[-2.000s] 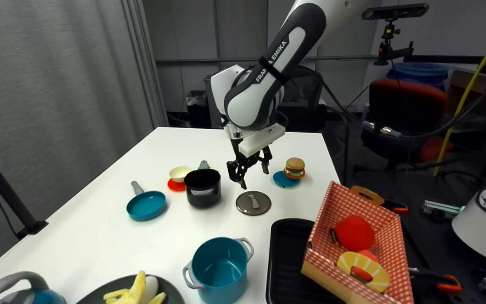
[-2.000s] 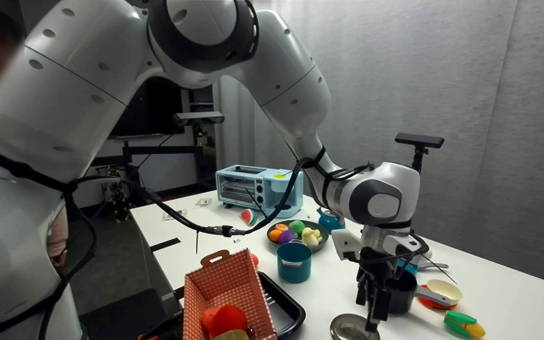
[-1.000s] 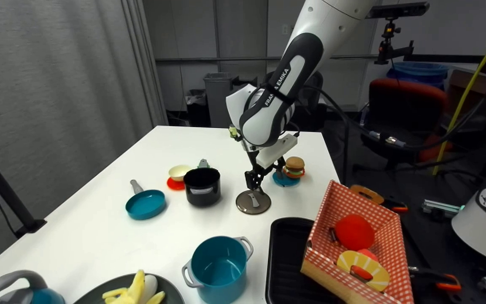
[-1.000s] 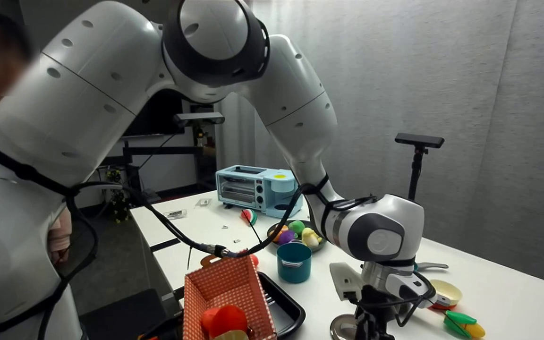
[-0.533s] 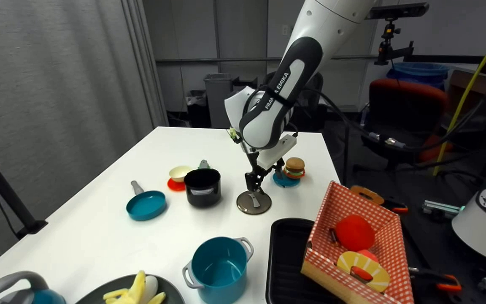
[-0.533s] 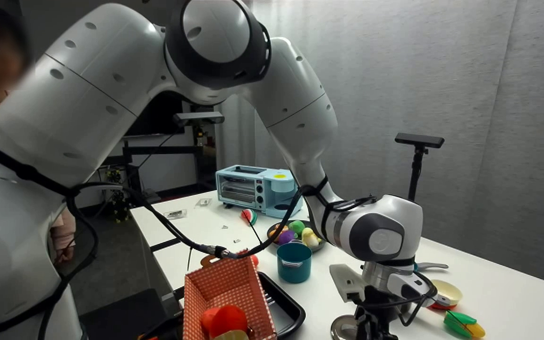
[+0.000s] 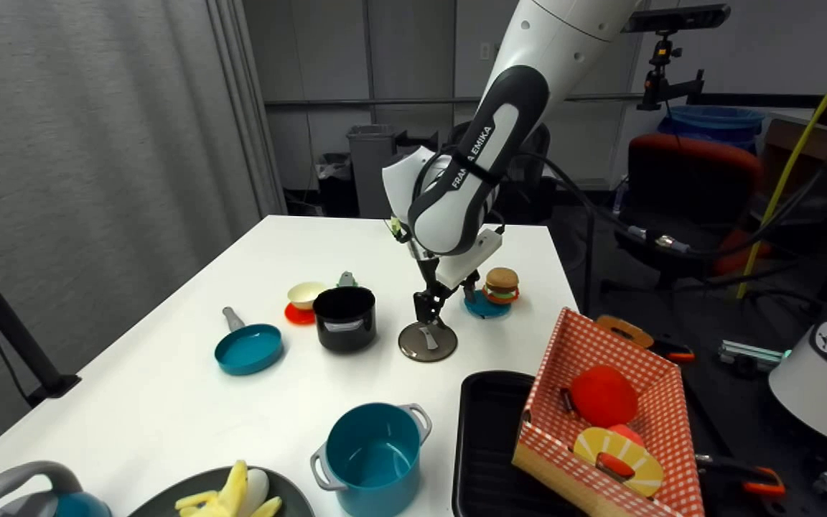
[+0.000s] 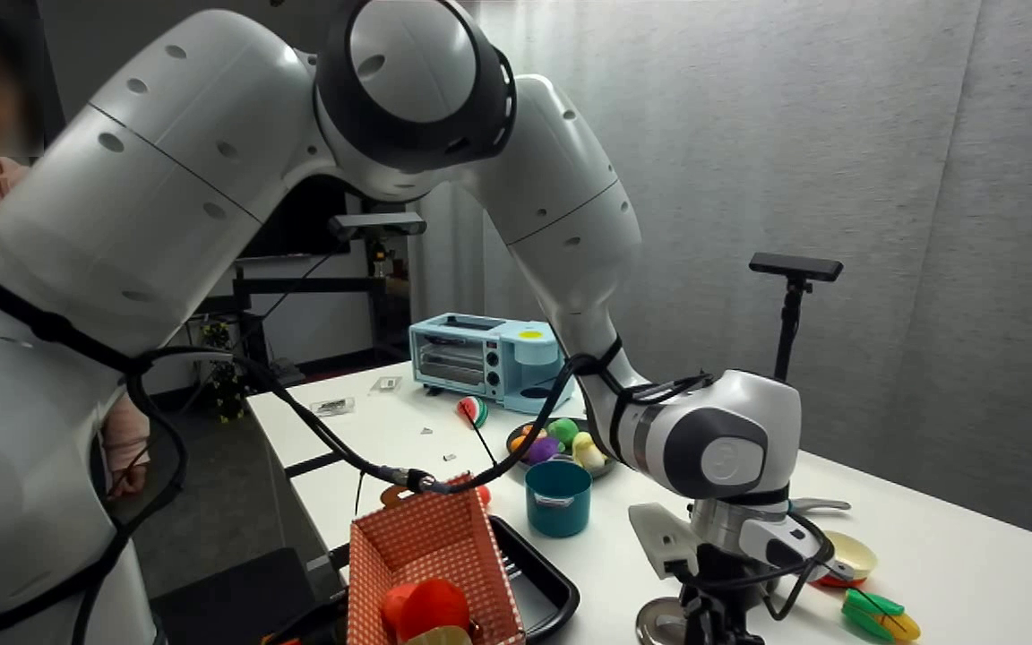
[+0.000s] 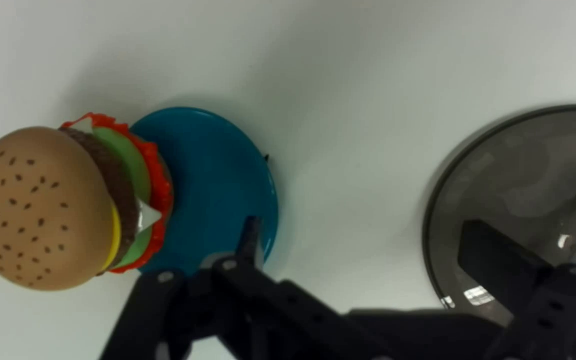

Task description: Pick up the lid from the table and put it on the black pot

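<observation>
Wrist view, bench [image 9: 348,150]: bears the lid [image 9: 518,180] and, apart from it, a teal disc [image 9: 208,170], presumably spaced for reaching room.
Claw [image 9: 363,237]: spread wide, holding nothing; fingers [image 9: 498,260] overlap lid and disc, likely lining up; contact cannot be told.
Black pot [image 7: 345,341]: upright, mouth uncovered, placed near the lid, probably for a short carry.
Lid: flat on bench, round, without long axis.
Lid handle [image 7: 429,337]: uppermost; in an exterior view, long axis pointing toward the black tray [image 7: 489,445], probably wanting a crosswise pinch.

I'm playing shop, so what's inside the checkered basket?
The checkered basket holds a round red toy, a yellow ring and a pinkish thing, partly covered by the ring. Whatever lies under them is hidden.
</observation>
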